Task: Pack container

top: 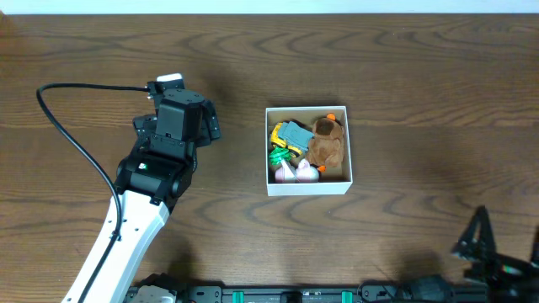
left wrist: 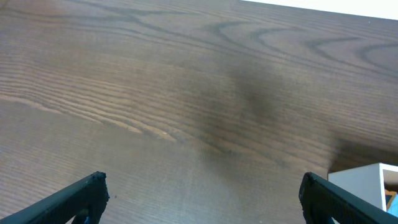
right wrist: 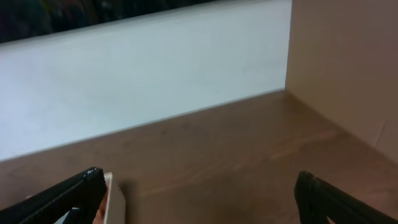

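Note:
The container [top: 308, 188] is a shallow square white box in the middle of the table. It holds a brown plush toy [top: 327, 141], a grey-blue toy [top: 295, 133], a yellow and green toy [top: 280, 152] and pink and white pieces [top: 300, 173]. My left gripper [top: 181, 105] is to the left of the box, apart from it. In the left wrist view its fingers [left wrist: 202, 193] are open and empty over bare wood, with a box corner [left wrist: 364, 180] at the right. My right gripper [top: 482, 237] is at the front right, open and empty [right wrist: 199, 193], with a box corner [right wrist: 115, 198] by its left finger.
A black cable [top: 76, 135] loops from the left arm over the left part of the table. A light wall [right wrist: 155, 81] runs along the far table edge, and a beige panel [right wrist: 348, 62] stands at the right.

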Controlling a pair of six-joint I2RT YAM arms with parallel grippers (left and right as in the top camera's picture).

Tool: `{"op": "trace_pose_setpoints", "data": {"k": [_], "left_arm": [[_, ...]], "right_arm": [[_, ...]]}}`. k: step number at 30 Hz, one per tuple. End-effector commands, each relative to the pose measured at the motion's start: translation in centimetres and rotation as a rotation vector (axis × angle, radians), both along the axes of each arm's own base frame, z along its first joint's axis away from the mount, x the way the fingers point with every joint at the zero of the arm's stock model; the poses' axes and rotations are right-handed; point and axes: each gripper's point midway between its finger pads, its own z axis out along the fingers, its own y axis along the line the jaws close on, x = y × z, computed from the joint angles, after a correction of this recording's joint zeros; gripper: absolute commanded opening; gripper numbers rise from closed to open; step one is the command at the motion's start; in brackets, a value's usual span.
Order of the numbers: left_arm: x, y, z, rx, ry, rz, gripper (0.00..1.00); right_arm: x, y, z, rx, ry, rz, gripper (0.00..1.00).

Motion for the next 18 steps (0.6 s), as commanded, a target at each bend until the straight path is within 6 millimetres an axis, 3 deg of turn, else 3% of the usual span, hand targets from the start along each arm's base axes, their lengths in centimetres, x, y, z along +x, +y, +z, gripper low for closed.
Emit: {"op": "trace_pose_setpoints", "data": {"k": [1,9,14,18], "left_arm": [[0.0,0.4,0.6,0.011,-0.016,0.012,0.98],[0.0,0.4,0.6,0.011,-0.016,0.012,0.98],[0.0,0.4,0.6,0.011,-0.016,0.012,0.98],[0.0,0.4,0.6,0.011,-0.016,0.012,0.98]], "right_arm": [[2.0,0.7,-3.1,0.027,0.003,0.017,0.99],[8.2,3.3,-8.9,0.072,-0.050,0.125,0.99],[10.6,4.2,-12.8,0.076,-0.045,0.167,0.99],[11.6,4.3,-14.8,0.077,-0.052,0.168,0.99]]}}
